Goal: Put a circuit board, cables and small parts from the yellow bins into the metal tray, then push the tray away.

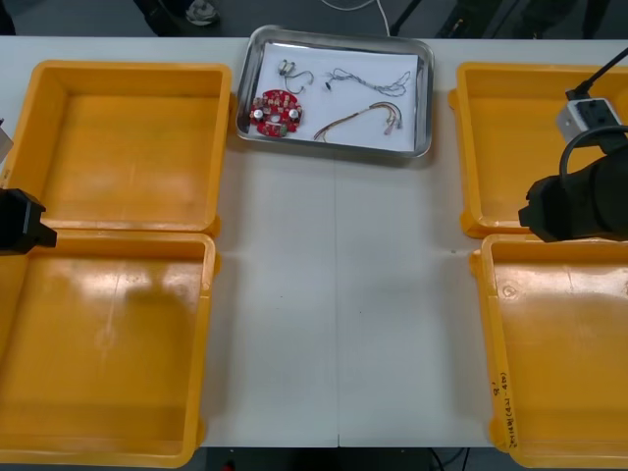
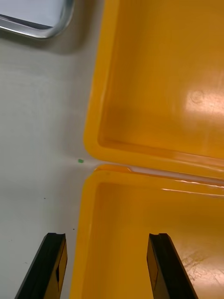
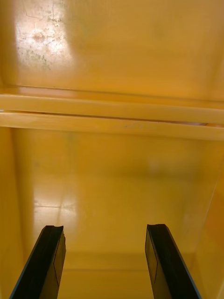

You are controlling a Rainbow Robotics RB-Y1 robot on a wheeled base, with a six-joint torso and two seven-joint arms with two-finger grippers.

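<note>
The metal tray lies at the table's far middle, white inside. In it are a round red circuit board, a red and yellow cable, a thin dark cable and a small metal part. My left gripper is open with nothing between its fingers, above a bare yellow bin floor. My right gripper is open too, straddling the near right bin's inner wall. One finger is over the table and the other over the bin. The left arm is at the left edge, the right arm at the right edge.
Two yellow bins stand on the left, far and near, and two on the right, far and near. All look bare inside. A strip of white table runs between them up to the tray.
</note>
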